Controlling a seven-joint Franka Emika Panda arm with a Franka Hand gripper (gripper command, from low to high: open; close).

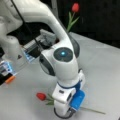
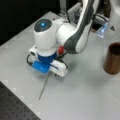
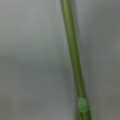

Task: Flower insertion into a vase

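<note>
A pale grey tabletop [image 1: 105, 65] fills both front views, with a dark backdrop behind it and a black perforated mat [image 2: 15, 107] at one corner. On it lies a red tulip [image 1: 41, 96], flat on its side, and the claw [image 1: 63, 113] is down directly over its stem, at table level; the fingers are mostly covered by the white wrist and its blue block [image 1: 77, 100], but they are wide open, not closed on the stem. In a front view the red bloom sticks out to the left of the claw and the bare stem end [image 1: 96, 110] runs out to the right of it. The wrist view shows only that green stem [image 3: 73, 55] close up against the grey surface. The vase [image 2: 113, 58], a plain dark brown cylinder, stands upright well apart from the claw, off toward a front view's right edge. A second red tulip [image 1: 75, 8] stands upright behind the arm, far from the claw.
</note>
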